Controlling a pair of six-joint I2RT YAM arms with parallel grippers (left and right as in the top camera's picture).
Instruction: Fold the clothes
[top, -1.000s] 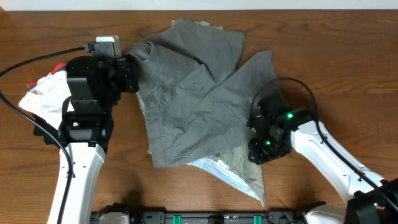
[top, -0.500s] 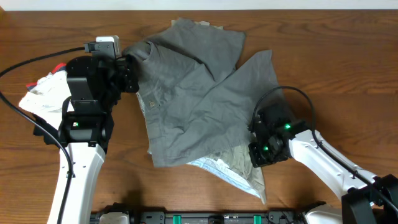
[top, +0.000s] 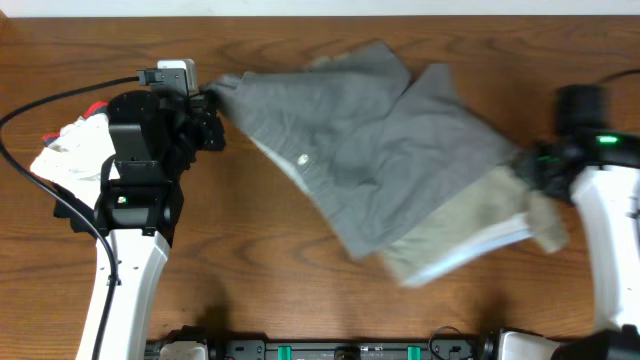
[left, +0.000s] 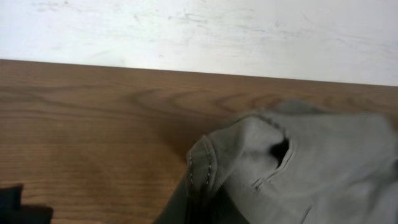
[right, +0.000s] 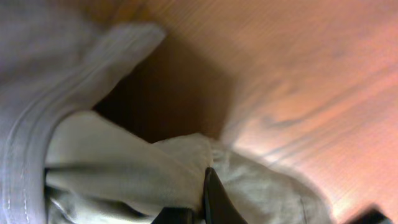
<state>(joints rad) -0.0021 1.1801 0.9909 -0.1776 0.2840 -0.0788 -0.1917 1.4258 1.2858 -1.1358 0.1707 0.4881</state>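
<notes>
The shorts (top: 370, 150) hang drawn out across the upper middle of the overhead frame, grey and wrinkled, running from upper left down toward the right edge. Under their lower right part you see the beige garment (top: 455, 240), which pokes out below the grey cloth at centre right. This side of the frame is blurred, so you cannot read seams or edges there.

Your left gripper (top: 212, 102) is closed on the shorts' upper left corner. In the left wrist view the grey hem bunches up at the bottom centre, its stitching and a small slit showing, and the dark fingertips pinch it there.

Your right gripper (top: 528, 172) sits near the right edge, where grey and beige meet, and is clamped shut on cloth. In the right wrist view a dark finger (right: 211, 196) presses into pale beige folds at the bottom centre, with grey cloth at the left (whether that grey layer is in the bite too cannot be told).

Both garments are held up off the wooden table (top: 250, 280). A crumpled white cloth (top: 65, 150) lies at far left, beside the left arm, apart from the shorts
</notes>
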